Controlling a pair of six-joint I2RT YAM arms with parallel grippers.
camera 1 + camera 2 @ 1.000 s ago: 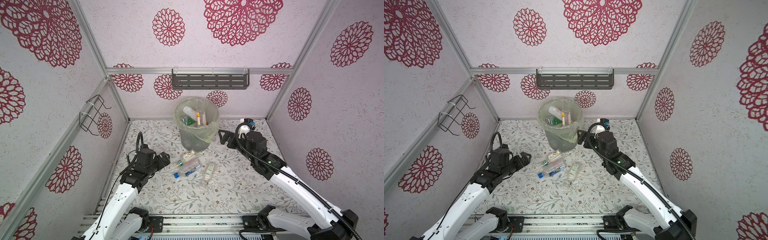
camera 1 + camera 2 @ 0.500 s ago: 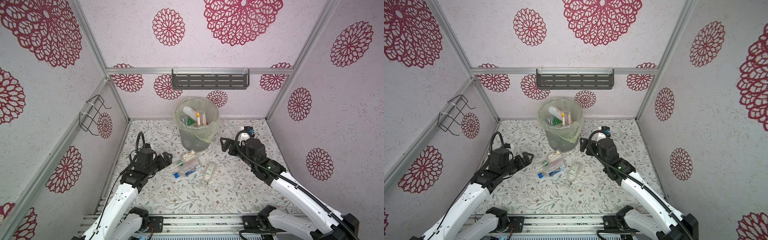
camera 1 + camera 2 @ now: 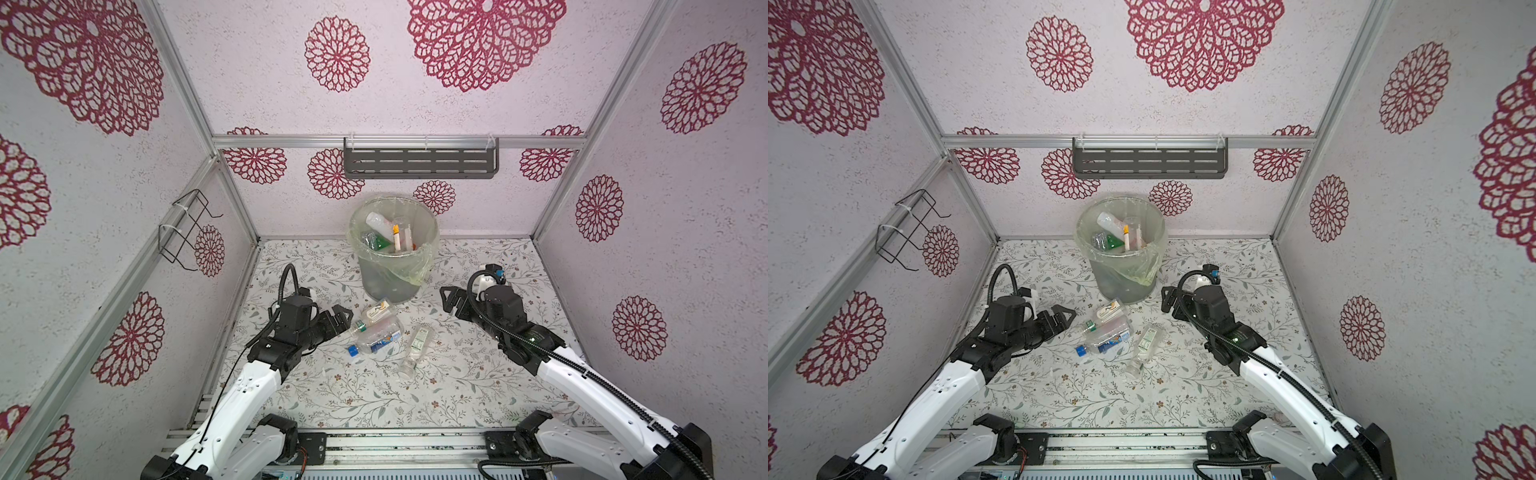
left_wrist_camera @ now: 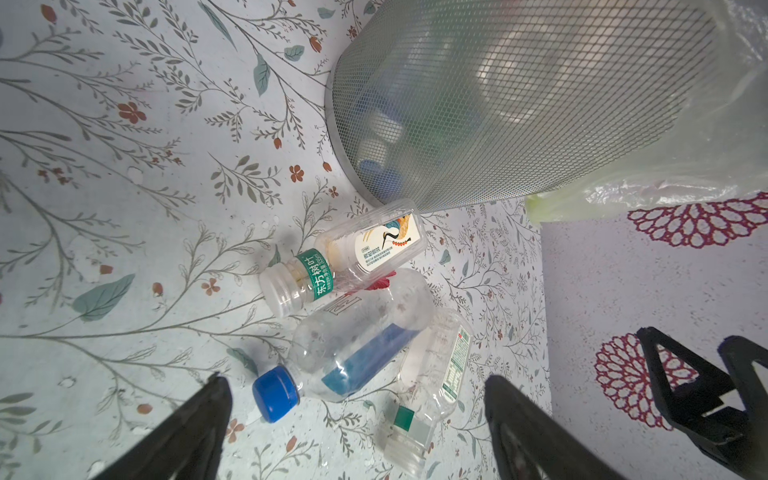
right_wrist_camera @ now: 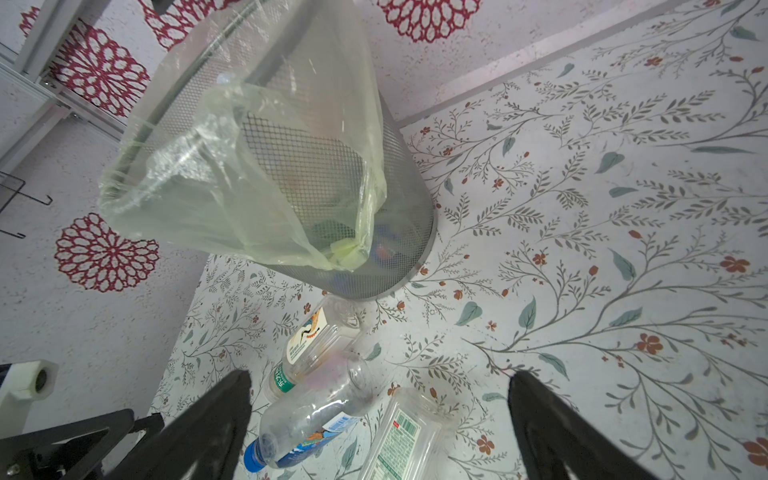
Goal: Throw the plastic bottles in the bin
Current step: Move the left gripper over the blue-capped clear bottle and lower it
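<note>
- Three clear plastic bottles (image 3: 376, 338) are lying clustered on the floral desk (image 3: 457, 395), just in front of the round grey mesh bin (image 3: 384, 282) with its yellowish liner.
- Left end effector (image 3: 343, 319) is hovering wide open and empty beside the blue-capped bottle (image 4: 357, 345); best closing across its body.
- Right end effector (image 3: 450, 300) is hanging wide open, empty.

Dark slotted shelf (image 3: 420, 163) on back wall (image 3: 291, 212), black wire rack (image 3: 183, 231) on left wall (image 3: 83, 257), floral tabletop (image 3: 457, 386).

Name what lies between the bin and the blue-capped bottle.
The white-capped bottle with the bird label lies between bin and blue-capped bottle, clearest in the left wrist view.
</note>
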